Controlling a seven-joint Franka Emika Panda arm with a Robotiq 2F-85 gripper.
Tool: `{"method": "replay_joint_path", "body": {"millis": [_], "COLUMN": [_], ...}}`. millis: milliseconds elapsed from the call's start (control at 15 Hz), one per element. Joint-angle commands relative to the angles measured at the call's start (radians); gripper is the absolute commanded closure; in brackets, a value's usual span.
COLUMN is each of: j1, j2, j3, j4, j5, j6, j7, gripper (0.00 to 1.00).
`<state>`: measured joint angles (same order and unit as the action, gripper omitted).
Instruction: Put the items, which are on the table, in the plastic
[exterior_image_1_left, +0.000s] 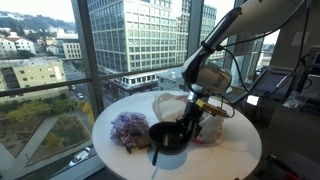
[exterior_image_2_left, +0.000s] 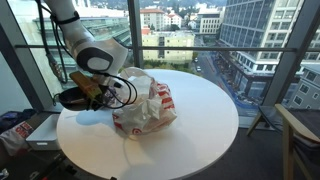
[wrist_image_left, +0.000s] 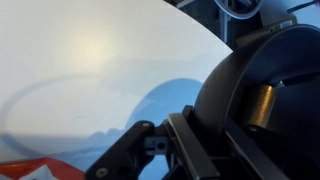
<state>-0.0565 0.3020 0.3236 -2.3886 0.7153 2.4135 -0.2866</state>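
The fingers (wrist_image_left: 192, 148) sit against the round black pan (exterior_image_1_left: 166, 135) above the white round worktop (exterior_image_2_left: 205, 125); they grip it. The crumpled white-and-red plastic bag (exterior_image_2_left: 147, 105) lies just beside the pan, with a purple fluffy bundle (exterior_image_1_left: 128, 130) near.

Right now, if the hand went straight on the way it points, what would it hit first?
Most likely the white table. The hand points down at the bowl's rim in an exterior view. Depth is unclear, so it may already touch the rim, or it could slip past onto the white table.
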Motion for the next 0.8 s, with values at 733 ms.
{"method": "replay_joint_path", "body": {"millis": [733], "j1": [0.009], "j2": [-0.134], "j3": [-0.216], "j4": [0.063], "j5": [0.098], "j6": [-0.076], "j7": [-0.005], "gripper": [0.90]}}
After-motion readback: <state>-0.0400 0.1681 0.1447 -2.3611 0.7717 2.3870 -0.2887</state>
